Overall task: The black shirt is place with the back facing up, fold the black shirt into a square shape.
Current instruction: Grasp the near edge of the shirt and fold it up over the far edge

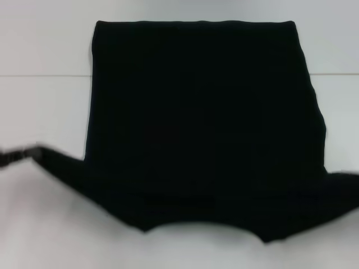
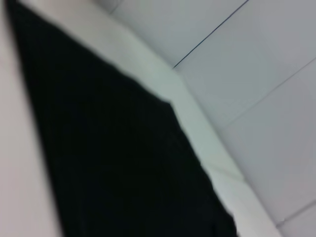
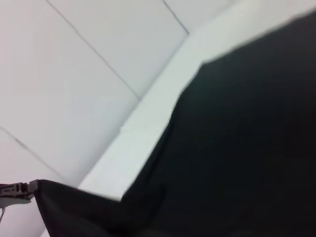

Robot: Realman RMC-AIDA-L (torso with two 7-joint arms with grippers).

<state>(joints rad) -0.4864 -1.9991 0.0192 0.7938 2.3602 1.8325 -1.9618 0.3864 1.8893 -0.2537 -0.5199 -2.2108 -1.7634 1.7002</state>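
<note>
Here the black shirt (image 1: 196,123) lay spread on the white table (image 1: 39,45), its straight hem at the far side and its near part lifted and stretched sideways, one sleeve drawn out to each side. The tension ran left to right across us, so we judged that the fold to come would carry the near part away from us, toward the far hem.

At our left, the left gripper (image 1: 12,157) showed as a thin dark tip at the end of the stretched left sleeve, touching the cloth; we took it to be clamped on that sleeve, since the fabric hung taut from it. The right wrist view caught the same tip across the shirt.

The right sleeve ran off the picture's edge, equally taut, but the right gripper itself lay out of view, so we could not tell how its fingers stood. Both arms seemed equally near their sleeves.
</note>
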